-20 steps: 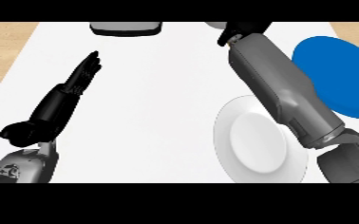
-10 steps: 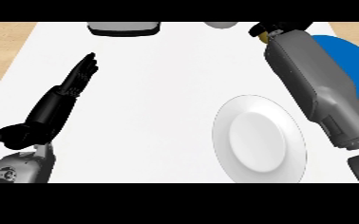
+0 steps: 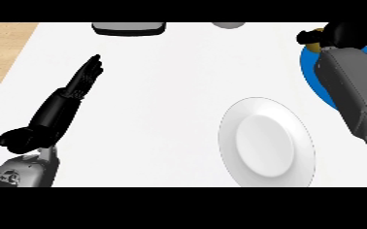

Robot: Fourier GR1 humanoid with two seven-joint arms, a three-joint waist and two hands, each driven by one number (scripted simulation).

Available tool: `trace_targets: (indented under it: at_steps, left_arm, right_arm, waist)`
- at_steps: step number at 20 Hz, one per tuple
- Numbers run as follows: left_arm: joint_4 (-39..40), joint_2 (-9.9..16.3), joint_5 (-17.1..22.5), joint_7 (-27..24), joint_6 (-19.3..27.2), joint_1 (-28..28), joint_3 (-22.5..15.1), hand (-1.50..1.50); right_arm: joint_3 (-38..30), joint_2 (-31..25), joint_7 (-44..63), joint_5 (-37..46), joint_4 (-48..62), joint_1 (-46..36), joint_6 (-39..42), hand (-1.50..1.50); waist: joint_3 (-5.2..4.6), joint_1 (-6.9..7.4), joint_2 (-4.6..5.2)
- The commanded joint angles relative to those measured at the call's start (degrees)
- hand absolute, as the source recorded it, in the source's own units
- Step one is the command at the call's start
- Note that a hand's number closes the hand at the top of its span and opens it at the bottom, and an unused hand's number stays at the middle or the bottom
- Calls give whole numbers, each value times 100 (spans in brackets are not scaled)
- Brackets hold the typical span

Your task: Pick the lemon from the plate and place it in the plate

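Note:
My right hand point(image 3: 342, 33) is at the far right top of the head view, over the upper edge of the blue plate point(image 3: 312, 73). Its fingers are curled round the lemon point(image 3: 310, 37), of which only a small yellow patch shows at the hand's left side. The grey right forearm covers most of the blue plate. A white plate point(image 3: 267, 140) lies at the lower right with nothing on it. At the left my left hand point(image 3: 80, 83) rests open with straight fingers pointing up and to the right, holding nothing.
A dark grey appliance point(image 3: 129, 28) sits at the counter's far edge, left of centre. A small grey round object point(image 3: 228, 24) is cut off at the far edge. The wooden floor point(image 3: 14, 43) shows past the counter's left edge.
My right hand has swept to the right along the far side of the counter with the lemon, from above the white plate to the blue plate. The left hand has stayed put.

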Motion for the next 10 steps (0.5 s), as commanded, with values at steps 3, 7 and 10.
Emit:
trace_targets:
  at_steps: [3,7,10]
  left_arm:
    - [207,-53,-58,99,16,-314,97,0]
    - [210,65,82,-234,-216,-103,219,0]
    - [367,-153,-120,-284,-54,-192,37,0]
  right_arm:
    - [-525,-508,-475,-154,763,297,-496,150]
    - [-1204,-490,-725,-846,1094,390,-513,150]
    - [-1556,-410,-1008,-1229,1319,777,-528,-150]
  waist:
    - [4,54,25]
    - [8,142,54]
    - [13,104,73]
